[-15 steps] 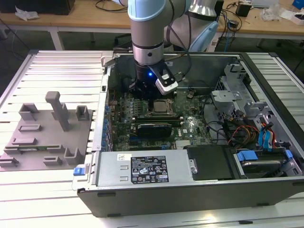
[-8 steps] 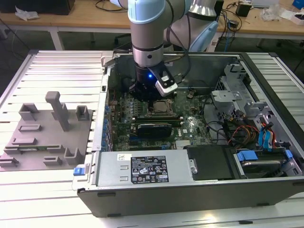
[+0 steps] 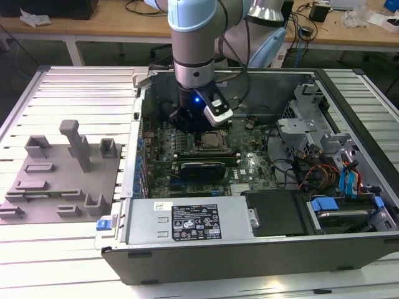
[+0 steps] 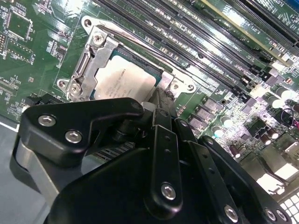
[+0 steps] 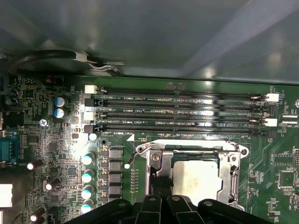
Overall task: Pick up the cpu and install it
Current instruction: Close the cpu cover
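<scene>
The cpu (image 4: 124,81) (image 5: 198,179), a flat square chip with a pale silver top, lies inside the dark metal-framed socket (image 4: 91,60) (image 5: 156,163) on the green motherboard. My gripper (image 4: 159,100) (image 5: 173,200) hangs right over the socket, its black linkage covering one edge of the chip in both wrist views. In the exterior view the gripper (image 3: 201,129) reaches down into the open computer case, directly above the socket (image 3: 212,142). Whether it touches the chip is hidden by the linkage.
Long memory slots (image 5: 182,114) run beside the socket, with capacitors (image 5: 87,177) close by. The case holds a power supply (image 3: 193,221), a drive cage (image 3: 305,118) and loose cables (image 3: 312,168). A grey tray (image 3: 56,180) with blocks and posts sits at the exterior view's left.
</scene>
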Controlling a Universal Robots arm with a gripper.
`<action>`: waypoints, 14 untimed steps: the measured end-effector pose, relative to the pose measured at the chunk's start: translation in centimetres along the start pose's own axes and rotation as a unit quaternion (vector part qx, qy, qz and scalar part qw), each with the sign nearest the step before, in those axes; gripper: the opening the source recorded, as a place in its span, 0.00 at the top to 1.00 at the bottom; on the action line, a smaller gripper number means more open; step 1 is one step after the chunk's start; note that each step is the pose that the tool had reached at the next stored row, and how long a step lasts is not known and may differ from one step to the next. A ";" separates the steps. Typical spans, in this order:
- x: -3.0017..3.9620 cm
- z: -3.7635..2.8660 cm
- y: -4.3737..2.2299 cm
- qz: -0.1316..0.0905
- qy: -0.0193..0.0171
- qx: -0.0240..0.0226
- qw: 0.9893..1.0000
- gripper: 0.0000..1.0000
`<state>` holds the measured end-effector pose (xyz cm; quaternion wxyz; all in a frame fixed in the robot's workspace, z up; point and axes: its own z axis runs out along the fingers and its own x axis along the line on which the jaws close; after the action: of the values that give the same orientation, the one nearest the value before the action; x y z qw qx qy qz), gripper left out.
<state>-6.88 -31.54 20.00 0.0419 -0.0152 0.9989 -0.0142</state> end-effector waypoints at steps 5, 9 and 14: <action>-0.05 -0.51 0.00 0.000 0.000 0.000 1.000 0.89; -0.09 -0.93 -0.02 0.000 0.000 0.000 1.000 0.89; -0.12 -1.36 0.10 0.000 0.000 0.000 1.000 0.89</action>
<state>-6.88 -31.40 21.36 0.0423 -0.0151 0.9989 -0.0141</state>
